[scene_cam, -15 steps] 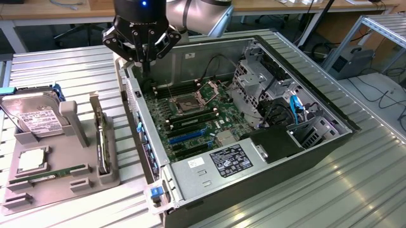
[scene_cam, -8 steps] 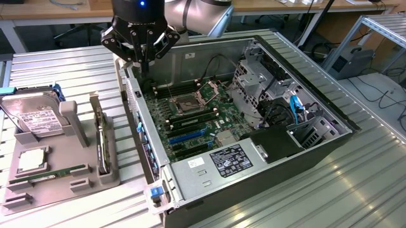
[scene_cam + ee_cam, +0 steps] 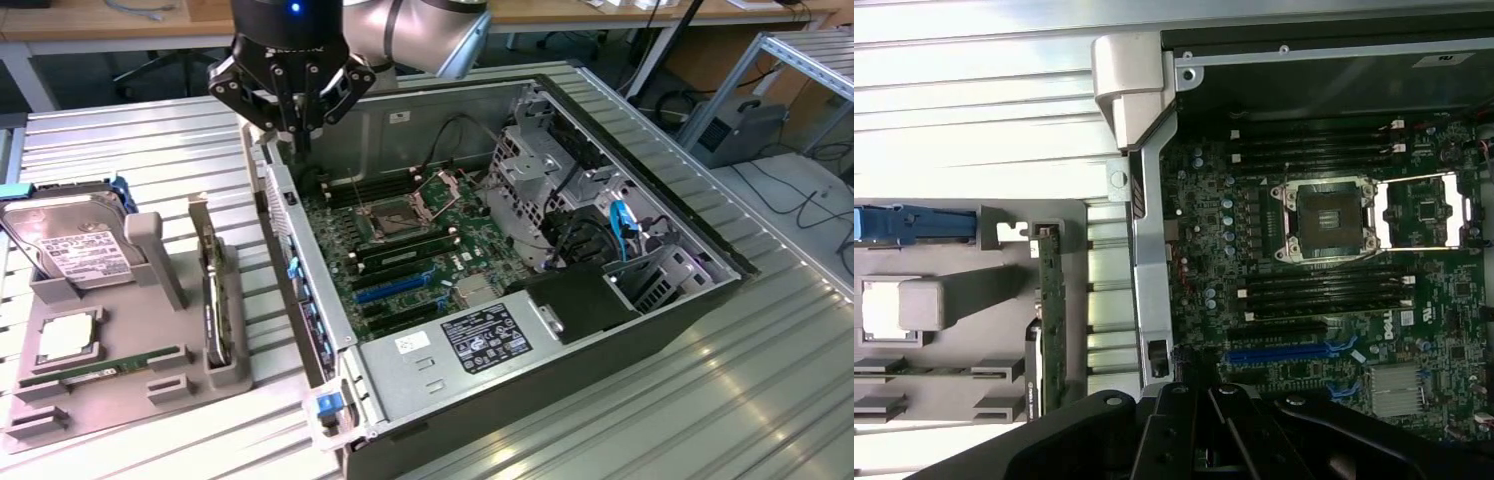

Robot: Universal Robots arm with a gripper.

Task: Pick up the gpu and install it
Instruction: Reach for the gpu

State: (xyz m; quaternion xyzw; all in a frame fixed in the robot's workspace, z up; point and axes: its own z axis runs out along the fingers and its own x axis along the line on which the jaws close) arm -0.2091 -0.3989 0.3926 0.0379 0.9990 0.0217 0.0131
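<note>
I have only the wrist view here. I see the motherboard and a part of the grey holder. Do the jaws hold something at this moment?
Observer: No. The gripper hangs over the open computer case, at its corner on the exterior view's upper left, jaws shut on nothing.
Operator: How does the gpu lie from there?
Observer: The gpu stands on edge in the grey holder, lower than the gripper and apart from it; nothing touches it.
Operator: What is at the holder's other end?
Observer: A hard drive with a white label leans there.
</note>
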